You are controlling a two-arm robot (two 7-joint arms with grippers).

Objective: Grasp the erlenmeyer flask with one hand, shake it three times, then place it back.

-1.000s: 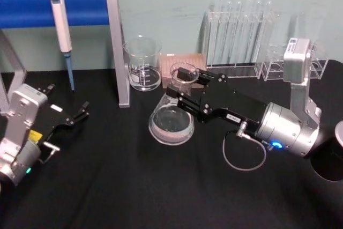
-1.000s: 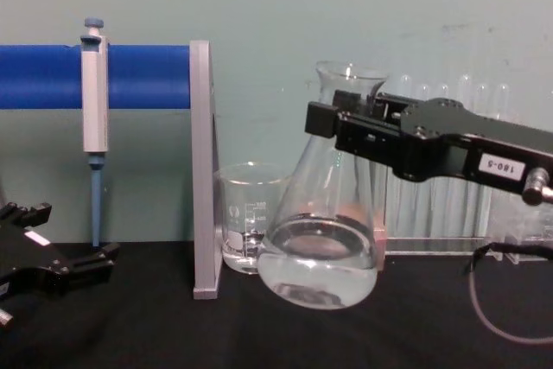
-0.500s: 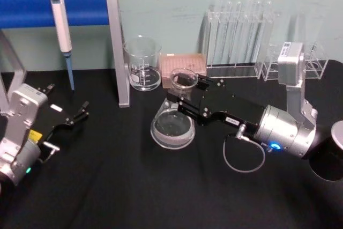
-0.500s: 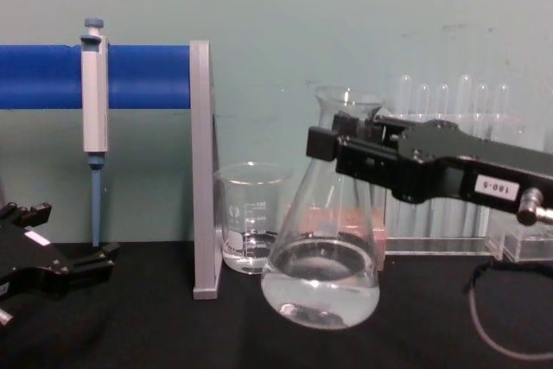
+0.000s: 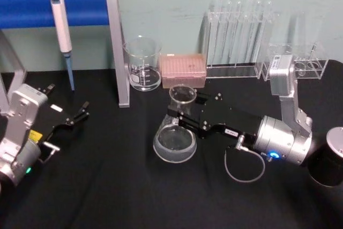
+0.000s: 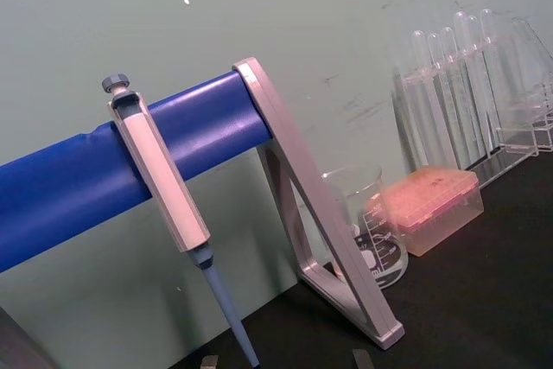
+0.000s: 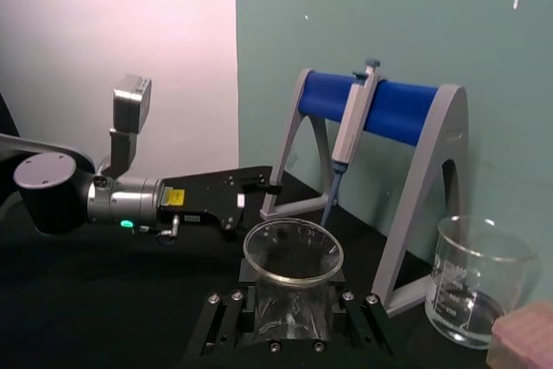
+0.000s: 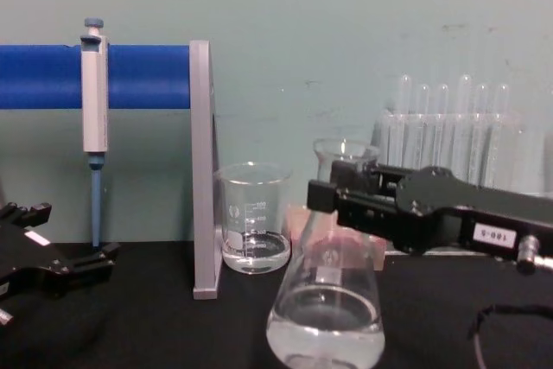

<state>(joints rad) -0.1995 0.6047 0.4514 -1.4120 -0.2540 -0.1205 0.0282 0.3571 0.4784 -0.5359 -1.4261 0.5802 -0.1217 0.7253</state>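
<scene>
The right gripper point(image 5: 178, 115) reaches in from the right of the head view toward the middle of the frame. Its jaws are closed tight around the neck of the erlenmeyer flask point(image 5: 173, 140), just under the flared rim. The flask sits near the centre of that view, slightly below the middle, over the black desk point(image 5: 123, 186). In the chest view it stands close to upright at lower centre, with clear liquid in its wide base. The frame's bottom edge cuts the base off, so whether it touches the desk cannot be told. Behind it, toward the upper middle, stand a glass beaker point(image 5: 142, 64) and a pink box point(image 5: 184, 69), with a rack of test tubes point(image 5: 238, 36) at upper right. A pipette point(image 5: 60, 22) hangs on the blue stand point(image 5: 80, 8) at upper left. The left gripper point(image 5: 82, 112) lies parked at the left edge, jaws apart and holding nothing.
</scene>
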